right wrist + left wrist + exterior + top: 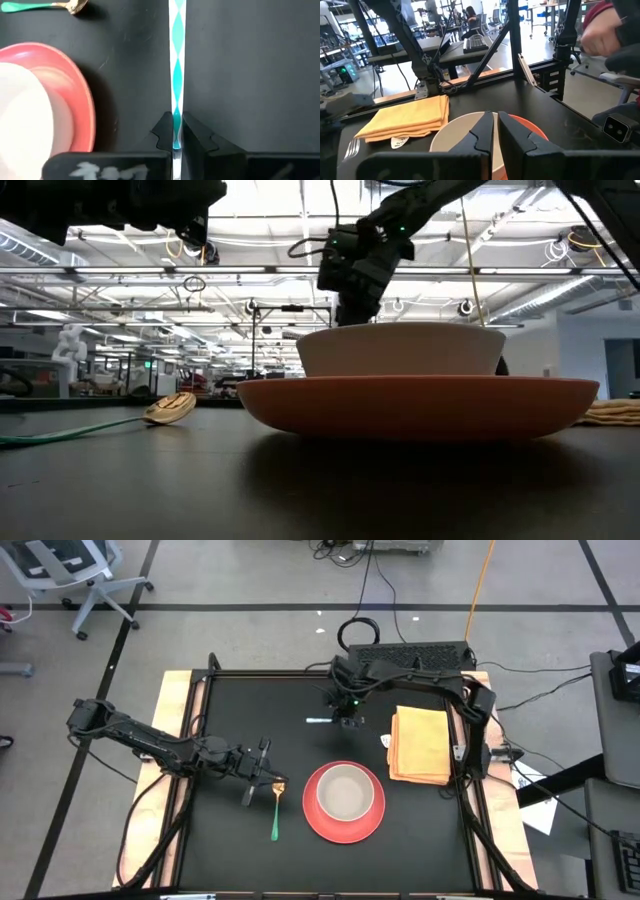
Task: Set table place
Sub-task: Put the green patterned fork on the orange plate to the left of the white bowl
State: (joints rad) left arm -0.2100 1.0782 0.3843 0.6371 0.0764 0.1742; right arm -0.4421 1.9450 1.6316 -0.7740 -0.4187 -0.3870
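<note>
Two arms over a half-set place on the black table

High view: the left gripper [262, 776] is hovering low over the table [240, 850], its fingers pressed together and holding nothing, with a green-handled spoon [276, 808] just beside its tip and a red plate [344, 802] carrying a pale bowl [346, 791] a little beyond; the right gripper [345, 720] is pinching a thin teal-and-white utensil [320, 720], with a folded yellow napkin [421, 745] off to its side. Low view: plate and bowl are sitting on the table, the spoon lying flat beside them. Left wrist view: shut fingers are pointing at the bowl, the napkin and a fork [351, 148] lying to its left. Right wrist view: the jaws are clamping the utensil's handle, the plate lying to one side.
</note>
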